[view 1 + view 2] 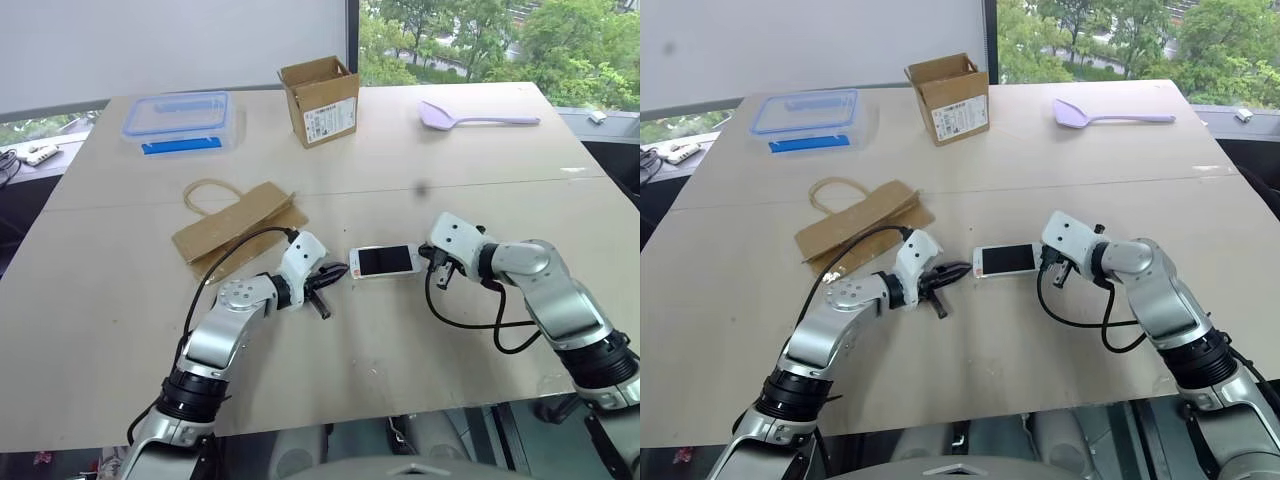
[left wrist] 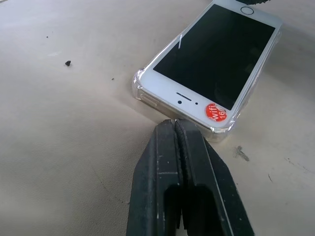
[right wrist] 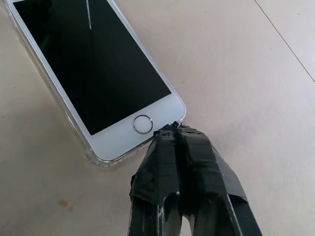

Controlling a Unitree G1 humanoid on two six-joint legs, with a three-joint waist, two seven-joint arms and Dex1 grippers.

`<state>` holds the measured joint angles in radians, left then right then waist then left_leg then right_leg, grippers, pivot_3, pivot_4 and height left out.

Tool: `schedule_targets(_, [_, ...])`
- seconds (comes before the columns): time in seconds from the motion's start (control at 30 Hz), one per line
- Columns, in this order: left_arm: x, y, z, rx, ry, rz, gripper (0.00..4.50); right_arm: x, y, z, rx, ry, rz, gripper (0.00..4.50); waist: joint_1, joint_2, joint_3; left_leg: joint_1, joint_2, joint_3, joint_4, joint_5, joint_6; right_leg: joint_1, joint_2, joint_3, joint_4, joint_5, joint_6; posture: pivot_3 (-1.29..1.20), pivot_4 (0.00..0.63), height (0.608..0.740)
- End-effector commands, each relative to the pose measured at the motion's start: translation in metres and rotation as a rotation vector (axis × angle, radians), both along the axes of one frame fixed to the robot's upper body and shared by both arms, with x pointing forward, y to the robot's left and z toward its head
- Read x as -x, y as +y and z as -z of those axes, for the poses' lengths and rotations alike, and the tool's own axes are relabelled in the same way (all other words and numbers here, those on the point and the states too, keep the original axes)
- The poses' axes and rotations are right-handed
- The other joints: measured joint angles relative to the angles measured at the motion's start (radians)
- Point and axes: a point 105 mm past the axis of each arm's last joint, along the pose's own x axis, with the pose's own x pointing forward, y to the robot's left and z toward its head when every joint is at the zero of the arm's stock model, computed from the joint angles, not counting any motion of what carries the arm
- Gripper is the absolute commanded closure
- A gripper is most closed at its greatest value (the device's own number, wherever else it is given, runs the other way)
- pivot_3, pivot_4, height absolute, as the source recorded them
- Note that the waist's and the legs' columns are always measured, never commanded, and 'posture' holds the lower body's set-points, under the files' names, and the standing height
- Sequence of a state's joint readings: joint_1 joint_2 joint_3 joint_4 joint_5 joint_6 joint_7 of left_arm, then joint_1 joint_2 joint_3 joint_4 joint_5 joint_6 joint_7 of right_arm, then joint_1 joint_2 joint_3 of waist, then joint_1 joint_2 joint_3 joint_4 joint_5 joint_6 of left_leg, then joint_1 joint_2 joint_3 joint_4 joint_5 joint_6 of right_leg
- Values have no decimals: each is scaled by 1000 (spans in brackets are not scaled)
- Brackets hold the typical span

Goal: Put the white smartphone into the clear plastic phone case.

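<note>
the left gripper (image 2: 175, 123) had both fingers (image 2: 160, 162) pressed together, holding nothing, with the tips touching the earpiece end of the clear plastic phone case (image 2: 139, 88). the right gripper (image 3: 173, 129) was likewise closed and empty, its taped fingers (image 3: 197, 157) meeting the case rim at the home-button end.

the white smartphone (image 1: 384, 261) lay screen up on the bench (image 1: 420, 370), inside the case, directly between the 2 grippers. its long axis ran left to right along the line joining the fingertips, so each gripper faced 1 short end. both arms stood about equally near; neither held the phone. the case edge stood slightly proud of the phone's rim at the corners, so full seating could not be confirmed. judged from this, any further move would be a press along or down on that axis.

readable marks: a round orange sticker (image 2: 215, 113) on the phone's upper bezel read "wifi 16". the cardboard box (image 1: 321, 99) at the far side carried a white printed label, too small to read.
</note>
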<state>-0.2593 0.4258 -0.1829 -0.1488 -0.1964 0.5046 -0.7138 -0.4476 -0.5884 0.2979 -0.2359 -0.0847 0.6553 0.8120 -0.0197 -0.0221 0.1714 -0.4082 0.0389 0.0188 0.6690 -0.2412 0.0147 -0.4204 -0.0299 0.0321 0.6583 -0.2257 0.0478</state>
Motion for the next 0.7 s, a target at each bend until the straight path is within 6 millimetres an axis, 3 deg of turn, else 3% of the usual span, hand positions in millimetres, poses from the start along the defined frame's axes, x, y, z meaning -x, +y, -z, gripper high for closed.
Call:
schedule_targets(0.03, [10,-16,5,10,30,60,4457,18,37,6,-53,32,-152,4500,-1,0,0,1,0,0,0,0,0,2,0,0,0,0,0,0,150,740])
schedule_targets(0.2, [11,-12,5,12,22,57,4457,18,33,16,-46,47,-129,4500,-8,-1,-1,8,0,1,-2,0,0,7,0,2,-1,0,0,0,150,740])
schedule_targets(0.4, [5,4,-25,136,-59,12,4457,7,-9,7,-41,-4,12,4500,-13,-2,0,8,0,1,-2,0,0,7,0,2,-1,0,0,0,150,740])
schedule_targets(0.53, [11,-2,-41,223,-74,101,4457,6,-19,-12,-172,-21,64,4500,-10,-2,1,4,0,2,-2,0,0,5,-1,2,-2,0,0,0,150,740])
schedule_targets(0.7, [10,-20,-36,224,-33,154,4457,5,-22,-20,-217,-34,87,4500,-9,-2,2,4,0,1,-2,0,0,5,-1,2,-3,0,0,0,150,740])
